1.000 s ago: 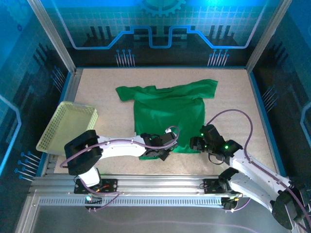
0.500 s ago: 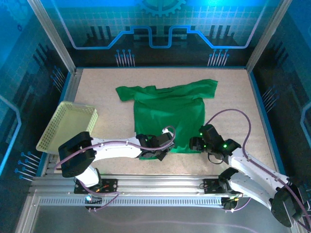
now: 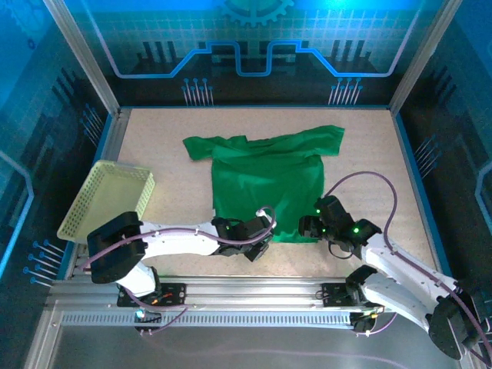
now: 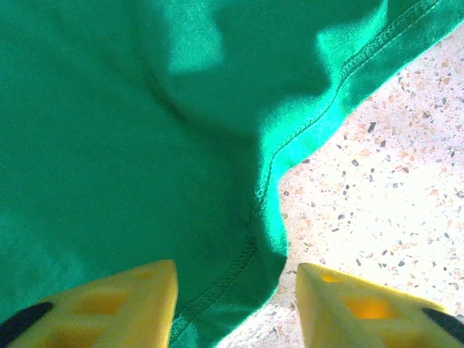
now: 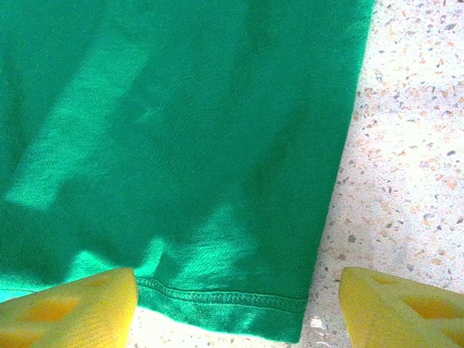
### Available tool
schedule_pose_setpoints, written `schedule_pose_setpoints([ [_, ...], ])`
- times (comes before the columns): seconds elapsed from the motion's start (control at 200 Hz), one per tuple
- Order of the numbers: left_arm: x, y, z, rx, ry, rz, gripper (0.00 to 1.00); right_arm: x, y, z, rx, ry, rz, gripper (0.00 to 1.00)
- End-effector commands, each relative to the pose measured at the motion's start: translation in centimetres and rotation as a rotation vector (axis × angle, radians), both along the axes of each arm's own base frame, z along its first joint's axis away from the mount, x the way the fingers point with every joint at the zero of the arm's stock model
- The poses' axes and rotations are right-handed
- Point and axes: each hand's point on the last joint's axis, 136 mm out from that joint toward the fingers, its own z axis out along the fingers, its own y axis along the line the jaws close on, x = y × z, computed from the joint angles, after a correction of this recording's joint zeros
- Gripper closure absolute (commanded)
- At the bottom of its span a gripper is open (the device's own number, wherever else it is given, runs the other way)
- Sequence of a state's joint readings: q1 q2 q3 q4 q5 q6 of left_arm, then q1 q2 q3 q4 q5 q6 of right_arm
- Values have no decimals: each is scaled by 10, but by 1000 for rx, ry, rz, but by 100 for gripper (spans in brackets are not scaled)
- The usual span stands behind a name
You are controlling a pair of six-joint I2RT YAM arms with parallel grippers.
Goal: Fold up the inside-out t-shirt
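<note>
One bright green t-shirt [image 3: 265, 173] lies spread flat on the speckled tabletop [image 3: 165, 192], sleeves out, stitched hem nearest the arms. Left hand [image 4: 235, 290] is open, rumpled hem between its fingers; right hand [image 5: 238, 290] gapes wide over the hem's corner.

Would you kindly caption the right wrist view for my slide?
Open right gripper poised over the green t-shirt, hem corner on speckled table.
</note>
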State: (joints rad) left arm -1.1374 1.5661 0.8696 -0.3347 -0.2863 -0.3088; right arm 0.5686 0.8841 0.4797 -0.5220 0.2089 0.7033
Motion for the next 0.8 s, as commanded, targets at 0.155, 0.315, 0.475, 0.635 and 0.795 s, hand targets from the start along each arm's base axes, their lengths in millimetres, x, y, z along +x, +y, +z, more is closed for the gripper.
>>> schedule_pose_setpoints([
  [0.155, 3, 3, -9, 45, -32, 16, 52, 7, 2, 9, 8, -26, -2, 25],
  [0.315, 13, 8, -7, 74, -83, 43, 68, 6, 3, 9, 15, -26, -2, 25],
  [0.475, 20, 7, 8, 43, -130, 65, 84, 5, 2, 9, 16, -31, 1, 25],
  [0.635, 19, 2, 26, -19, -144, 52, 88, 3, 8, 7, 47, -38, 21, 25],
  [0.795, 20, 1, 34, -43, -155, 48, 95, 3, 22, 12, 81, -69, 83, 24],
])
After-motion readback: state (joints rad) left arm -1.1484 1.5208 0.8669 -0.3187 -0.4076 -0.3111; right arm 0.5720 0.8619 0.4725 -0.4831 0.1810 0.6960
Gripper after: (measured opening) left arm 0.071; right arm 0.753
